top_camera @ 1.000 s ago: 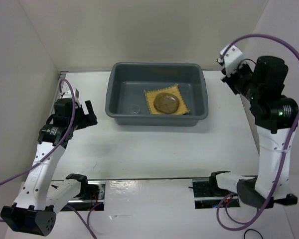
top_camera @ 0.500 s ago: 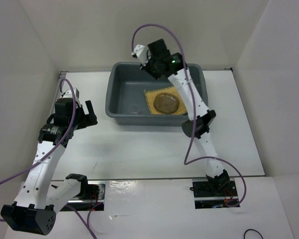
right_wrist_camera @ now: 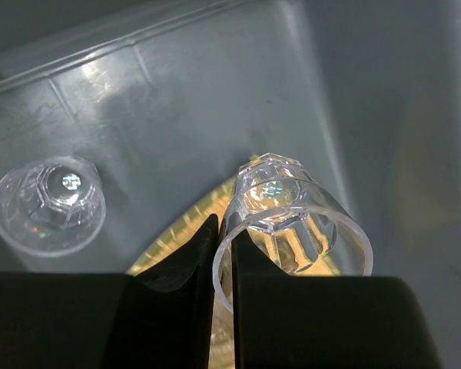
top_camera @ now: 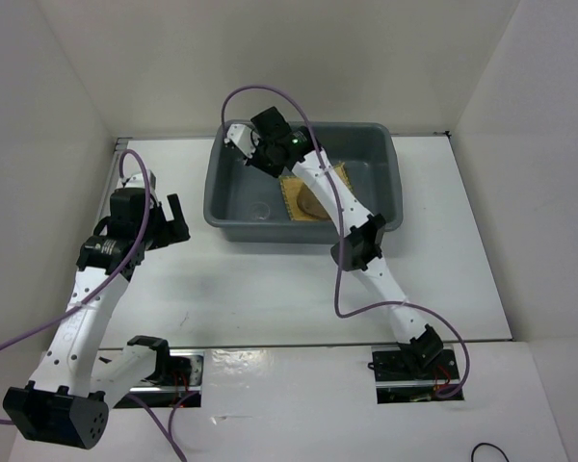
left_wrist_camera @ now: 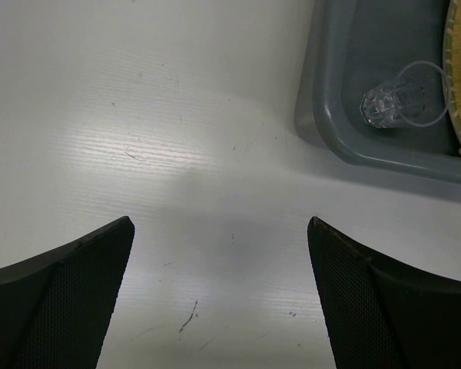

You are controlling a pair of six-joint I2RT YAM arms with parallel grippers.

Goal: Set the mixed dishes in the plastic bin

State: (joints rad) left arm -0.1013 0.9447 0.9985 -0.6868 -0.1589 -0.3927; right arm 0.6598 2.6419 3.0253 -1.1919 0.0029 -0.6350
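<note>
Left arm: base at the near table edge, forearm angled up and out to the left, well apart from the bin. Left gripper (top_camera: 169, 219) hangs over bare table (left_wrist_camera: 177, 154), jaws spread wide, nothing between them.

Right arm: base at the near edge, elbow raised in front of the plastic bin's (top_camera: 299, 232) near wall, forearm stretched diagonally across the bin to its far-left corner. Right gripper (right_wrist_camera: 223, 238) pinches the wall of a clear cup (right_wrist_camera: 292, 219) at the rim, fingers nearly together. The cup is tilted, with its faceted base pointing away from the camera.

In the bin: placemat (top_camera: 339, 176) flat on the floor toward the right. The plate (top_camera: 306, 205) rests on it, partly hidden by the forearm. A second clear cup (top_camera: 261, 209) sits on the bare floor just left of the mat.

View differences: only the right wrist view shows the grip and the held cup; from the top view the wrist hides both. The left wrist view shows the bin's near-left corner and the second cup, and whether that cup is upright or tipped cannot be told.
</note>
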